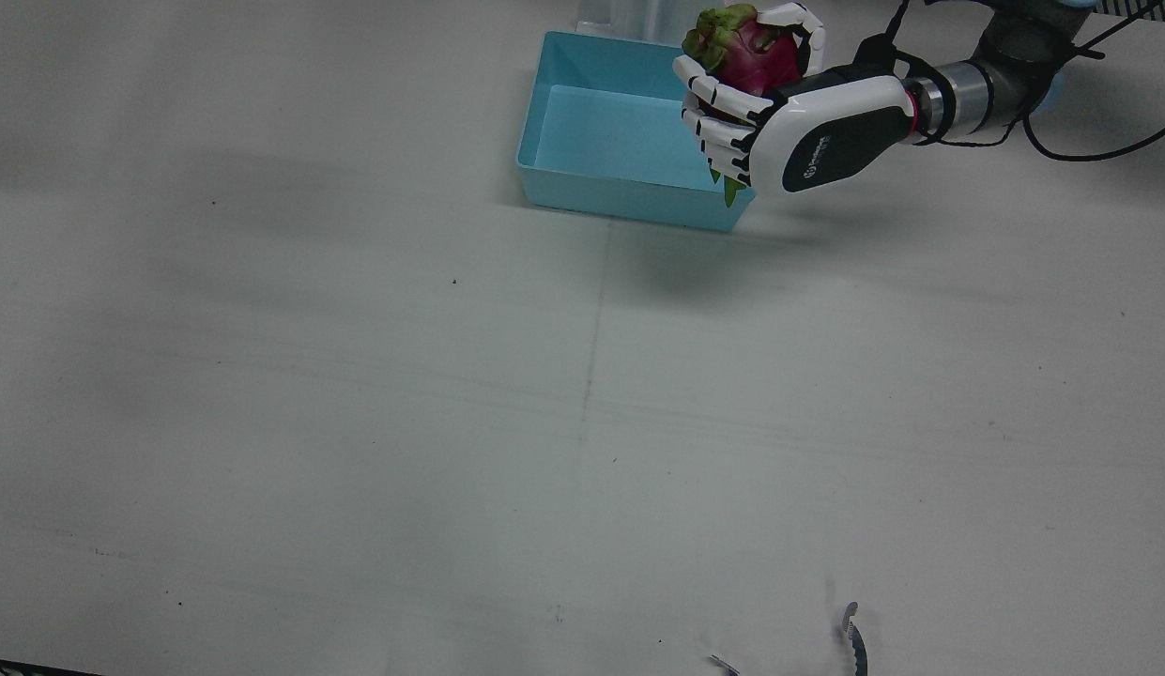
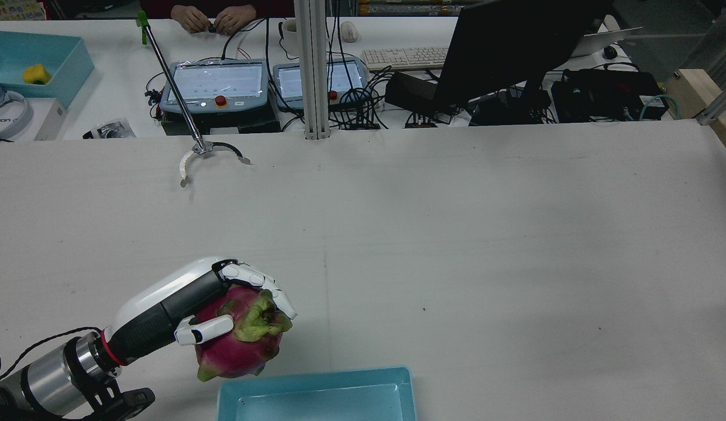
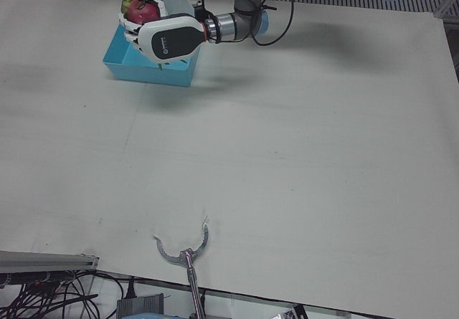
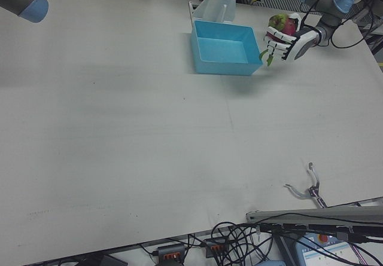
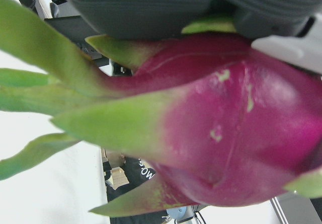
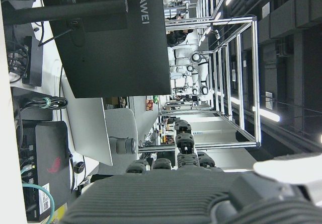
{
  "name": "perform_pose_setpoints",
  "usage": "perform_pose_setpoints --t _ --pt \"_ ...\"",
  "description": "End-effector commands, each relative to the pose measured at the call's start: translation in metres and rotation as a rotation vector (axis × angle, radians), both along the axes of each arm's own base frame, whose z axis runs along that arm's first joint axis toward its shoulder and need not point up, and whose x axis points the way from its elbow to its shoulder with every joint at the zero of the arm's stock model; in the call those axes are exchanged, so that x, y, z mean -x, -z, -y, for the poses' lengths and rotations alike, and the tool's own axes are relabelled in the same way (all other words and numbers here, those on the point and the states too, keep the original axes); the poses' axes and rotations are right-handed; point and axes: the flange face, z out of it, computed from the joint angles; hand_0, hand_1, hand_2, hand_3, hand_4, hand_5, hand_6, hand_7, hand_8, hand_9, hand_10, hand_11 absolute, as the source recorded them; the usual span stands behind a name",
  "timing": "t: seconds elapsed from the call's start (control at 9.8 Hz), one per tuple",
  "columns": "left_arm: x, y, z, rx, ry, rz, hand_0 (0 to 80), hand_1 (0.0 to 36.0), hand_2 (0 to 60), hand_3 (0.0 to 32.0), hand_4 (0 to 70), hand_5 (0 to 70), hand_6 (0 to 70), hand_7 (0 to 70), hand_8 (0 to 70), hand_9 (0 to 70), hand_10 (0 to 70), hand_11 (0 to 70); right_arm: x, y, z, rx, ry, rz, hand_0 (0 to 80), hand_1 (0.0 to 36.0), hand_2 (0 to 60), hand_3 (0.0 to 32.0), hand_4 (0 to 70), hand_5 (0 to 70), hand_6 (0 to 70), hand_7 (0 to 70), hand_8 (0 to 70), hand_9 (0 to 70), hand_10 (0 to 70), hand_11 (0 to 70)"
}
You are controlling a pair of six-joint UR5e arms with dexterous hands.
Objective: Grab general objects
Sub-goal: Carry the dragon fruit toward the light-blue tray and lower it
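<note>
Your dragon fruit (image 2: 240,342) is a fat magenta one with green scaly leaves sticking out at one end, and a few pale scuffs on the skin show up close in the left hand view; it's up off the table (image 1: 357,422), wrapped in your left hand (image 2: 187,307), right by the corner of the blue bin (image 1: 601,141) and just over its rim in the front view; the white fingers (image 1: 723,113) curl round the far side, thumb across the near side, so it's a full grasp; the forearm comes in nearly level with the palm turned sideways toward the bin; your right hand only shows as a dark palm edge in its own camera, but it's open.
</note>
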Motion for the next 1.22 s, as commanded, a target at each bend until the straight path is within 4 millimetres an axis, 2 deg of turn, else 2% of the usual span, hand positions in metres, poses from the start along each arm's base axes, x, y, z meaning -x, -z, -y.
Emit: perform_pose_setpoints --t 0.0,0.51,0.61,0.71,0.82,0.92,1.02,1.12 --pt "-0.032 0.003 -0.036 -0.012 -0.077 0.004 44.8 10.6 60.0 0.0 70.0 49.3 70.0 70.0 70.0 70.0 70.0 70.0 0.000 0.000 0.000 0.000 0.000 0.000 0.0 0.0 0.0 0.0 0.0 0.0 0.0 0.0 0.0 0.0 0.0 0.0" --pt "-0.050 0.007 -0.064 -0.043 -0.125 -0.014 45.8 9.8 60.0 0.0 70.0 50.5 70.0 70.0 70.0 70.0 70.0 70.0 0.000 0.000 0.000 0.000 0.000 0.000 0.0 0.0 0.0 0.0 0.0 0.0 0.0 0.0 0.0 0.0 0.0 0.0" --pt "-0.053 0.007 -0.068 -0.045 -0.136 -0.017 46.4 7.1 60.0 0.0 70.0 48.0 70.0 70.0 70.0 70.0 70.0 70.0 0.000 0.000 0.000 0.000 0.000 0.000 0.0 0.0 0.0 0.0 0.0 0.0 0.0 0.0 0.0 0.0 0.0 0.0" --pt "-0.054 0.007 -0.070 -0.046 -0.140 -0.022 46.9 0.0 26.0 0.0 70.0 28.8 70.0 70.0 68.8 70.0 70.0 70.0 0.000 0.000 0.000 0.000 0.000 0.000 0.0 0.0 0.0 0.0 0.0 0.0 0.0 0.0 0.0 0.0 0.0 0.0" --pt "-0.055 0.006 -0.070 -0.049 -0.141 -0.027 47.4 1.9 5.9 0.0 70.0 9.9 40.7 51.1 30.9 24.5 33.5 46.4 0.000 0.000 0.000 0.000 0.000 0.000 0.0 0.0 0.0 0.0 0.0 0.0 0.0 0.0 0.0 0.0 0.0 0.0" --pt "-0.056 0.005 -0.070 -0.048 -0.140 -0.028 47.7 5.0 0.0 0.0 43.2 0.0 15.6 29.6 11.6 4.5 16.2 23.4 0.000 0.000 0.000 0.000 0.000 0.000 0.0 0.0 0.0 0.0 0.0 0.0 0.0 0.0 0.0 0.0 0.0 0.0" --pt "-0.057 0.005 -0.070 -0.048 -0.141 -0.026 48.8 7.4 0.0 0.0 20.1 0.0 7.0 18.3 5.1 2.2 8.7 13.3 0.000 0.000 0.000 0.000 0.000 0.000 0.0 0.0 0.0 0.0 0.0 0.0 0.0 0.0 0.0 0.0 0.0 0.0" --pt "-0.057 0.005 -0.070 -0.048 -0.141 -0.026 50.6 9.9 0.0 0.0 1.4 0.0 0.8 7.7 2.5 0.1 3.6 6.5 0.000 0.000 0.000 0.000 0.000 0.000 0.0 0.0 0.0 0.0 0.0 0.0 0.0 0.0 0.0 0.0 0.0 0.0"
